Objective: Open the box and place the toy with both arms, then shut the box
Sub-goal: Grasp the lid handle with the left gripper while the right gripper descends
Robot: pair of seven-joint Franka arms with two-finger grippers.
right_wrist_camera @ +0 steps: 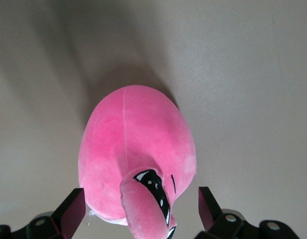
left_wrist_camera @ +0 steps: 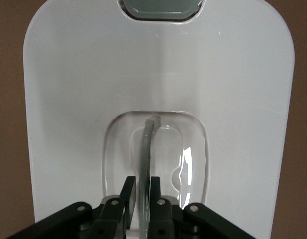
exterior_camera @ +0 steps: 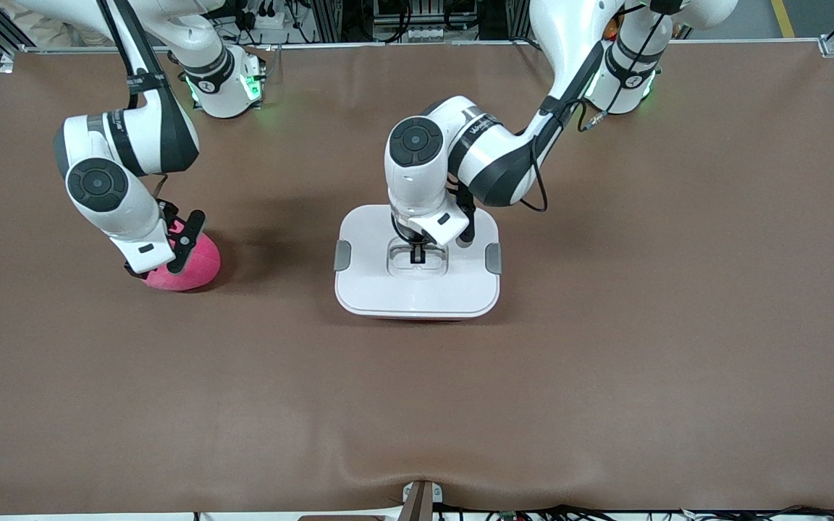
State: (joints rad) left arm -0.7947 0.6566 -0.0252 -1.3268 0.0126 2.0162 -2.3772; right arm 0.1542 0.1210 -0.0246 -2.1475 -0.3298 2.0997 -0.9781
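While the left gripper (exterior_camera: 417,255) was closing on the clear handle (left_wrist_camera: 146,164) of the lid (exterior_camera: 417,289), the box (exterior_camera: 417,313) sat mid-counter (exterior_camera: 677,362). At its nine o'clock, the right gripper (exterior_camera: 163,253) straddled the toy (exterior_camera: 189,271), fingers apart. A straight, slow lift would best free the lid.

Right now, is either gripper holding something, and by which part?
The left gripper is closing on the clear handle of the box lid, not yet holding it. The right gripper is open around the pink plush toy, holding nothing.
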